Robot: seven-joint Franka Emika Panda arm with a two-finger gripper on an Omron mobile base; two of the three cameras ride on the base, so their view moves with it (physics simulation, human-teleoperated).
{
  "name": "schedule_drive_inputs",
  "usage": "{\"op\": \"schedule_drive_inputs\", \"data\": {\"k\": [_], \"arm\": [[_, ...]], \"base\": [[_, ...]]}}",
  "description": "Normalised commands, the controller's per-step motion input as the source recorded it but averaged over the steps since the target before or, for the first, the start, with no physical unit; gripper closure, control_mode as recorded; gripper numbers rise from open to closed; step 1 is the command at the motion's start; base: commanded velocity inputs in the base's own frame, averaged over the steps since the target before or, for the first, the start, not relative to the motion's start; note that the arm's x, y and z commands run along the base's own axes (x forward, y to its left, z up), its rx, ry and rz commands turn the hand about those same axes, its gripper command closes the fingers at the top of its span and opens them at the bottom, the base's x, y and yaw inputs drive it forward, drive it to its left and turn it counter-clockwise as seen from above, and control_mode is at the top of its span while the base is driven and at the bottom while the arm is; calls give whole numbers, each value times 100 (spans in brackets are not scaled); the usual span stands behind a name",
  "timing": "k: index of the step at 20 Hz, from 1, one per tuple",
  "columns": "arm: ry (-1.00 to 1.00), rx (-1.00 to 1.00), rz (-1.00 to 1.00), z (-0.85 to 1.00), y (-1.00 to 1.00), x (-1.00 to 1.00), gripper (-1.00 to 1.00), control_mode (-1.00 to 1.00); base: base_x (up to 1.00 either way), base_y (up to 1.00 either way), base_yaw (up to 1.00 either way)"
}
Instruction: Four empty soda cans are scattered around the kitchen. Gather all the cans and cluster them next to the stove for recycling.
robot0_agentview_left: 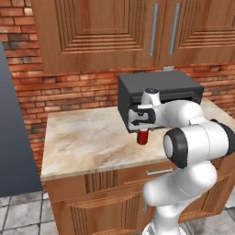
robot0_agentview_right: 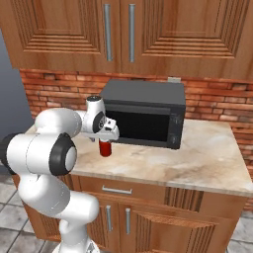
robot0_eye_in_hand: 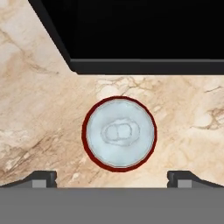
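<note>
- A beige marbled counter (robot0_agentview_left: pixel 87 142) was seen on top of brown wooden base cabinets (robot0_agentview_right: pixel 148 217), with a drawer just under its front edge.
- Its surface was veined in tan and cream; in the hand view the veins ran diagonally across the counter (robot0_eye_in_hand: pixel 39 113).
- A red brick wall (robot0_agentview_left: pixel 69 92) was seen behind the counter, and brown wooden wall cabinets (robot0_agentview_right: pixel 118 34) with long grey handles were hung above it.
- A flat dark grey panel (robot0_agentview_left: pixel 13 137) was seen at the left end of the counter, reaching down to the floor.
- Grey stone floor tiles (robot0_agentview_left: pixel 20 213) were seen at the foot of the cabinets.
- A black microwave (robot0_agentview_right: pixel 146 116) was stood on the counter against the wall, its dark door turned to the room.
- A red can (robot0_agentview_right: pixel 105 147) was stood upright on the counter, just in front of the microwave's left front corner and apart from it.
- In the hand view the can (robot0_eye_in_hand: pixel 119 133) was seen from straight above: a silver top ringed in red, with the microwave's dark edge (robot0_eye_in_hand: pixel 144 65) above it.
- The gripper (robot0_agentview_left: pixel 143 125) was held directly over the can, pointed down.
- The fingers were spread wide; the two tips (robot0_eye_in_hand: pixel 41 177) were seen at either side of the can, well clear of it, and nothing was held between them.
- Whether the tips had reached below the level of the can's top could not be told.
</note>
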Motion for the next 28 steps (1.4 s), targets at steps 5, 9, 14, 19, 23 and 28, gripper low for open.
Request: {"op": "schedule_drive_inputs", "data": {"k": [5,9,14,19,23,28], "arm": [[-2,0,0,-2,0,15,-100,-100],[0,0,0,-17,1,14,-100,-100],[0,0,0,-17,0,11,-100,-100],[0,0,0,-12,0,11,-100,-100],[3,0,0,-15,0,0,100,-100],[0,0,0,-3,0,0,100,-100]], "base": [[0,0,0],[0,0,0],[0,0,0],[0,0,0],[0,0,0],[0,0,0]]}}
